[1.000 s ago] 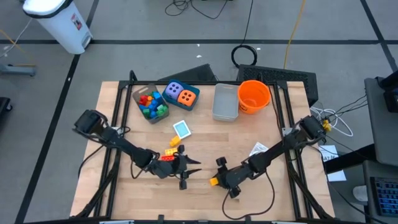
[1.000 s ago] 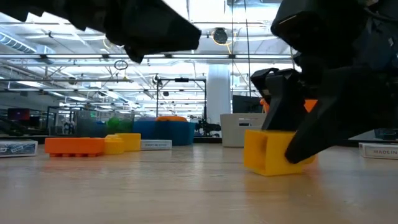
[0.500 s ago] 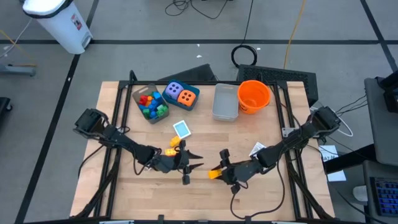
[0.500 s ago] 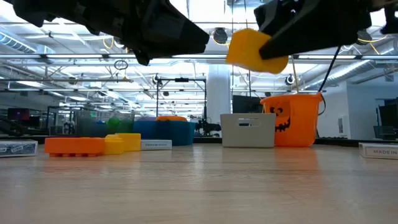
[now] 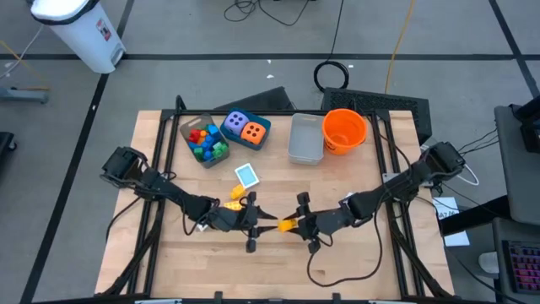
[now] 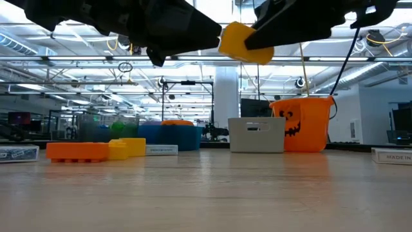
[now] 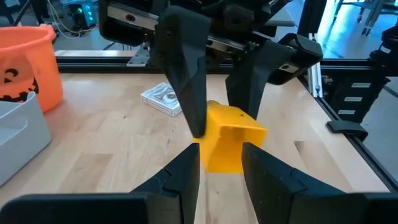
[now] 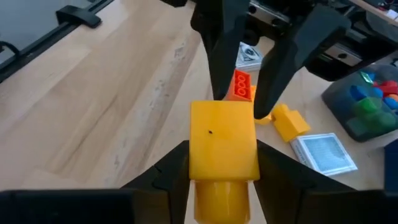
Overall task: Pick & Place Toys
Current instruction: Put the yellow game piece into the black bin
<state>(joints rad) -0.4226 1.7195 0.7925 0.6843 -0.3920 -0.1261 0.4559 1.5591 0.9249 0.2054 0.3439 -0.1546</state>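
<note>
— Where's the yellow brick [image 5: 288,225] right now?

— Up off the desk [image 5: 371,270], low in the middle of it, pinched in the right claw [image 8: 222,163]. Its two fingers are closed partway on the brick's flanks, one on each side, and the brick juts out ahead of the tips.

— And the other arm?

— The left claw [image 7: 221,163] has its nose right up against the same brick from the 9 o'clock side. Its fingers are parted a little and sit either side of the brick, but I can't tell whether they're actually touching it.

— How are the arms lying?

— Both stretched out low and nearly flat, tip to tip. The left one reaches in from the desk's 9 o'clock edge, the right one from the 3 o'clock edge, each bent at the elbow.

— What's around them?

— Toward 10 o'clock of the claws, an orange brick [image 6: 76,151] and a small yellow brick [image 6: 127,147] lie together on the wood, with a small card [image 5: 246,175] just beyond them. Farther back, at 12 o'clock: a tub of mixed bricks [image 5: 203,141], a purple die [image 5: 235,123] touching an orange die [image 5: 253,132], a grey bin [image 5: 305,139] and an orange bucket [image 5: 344,130].
</note>
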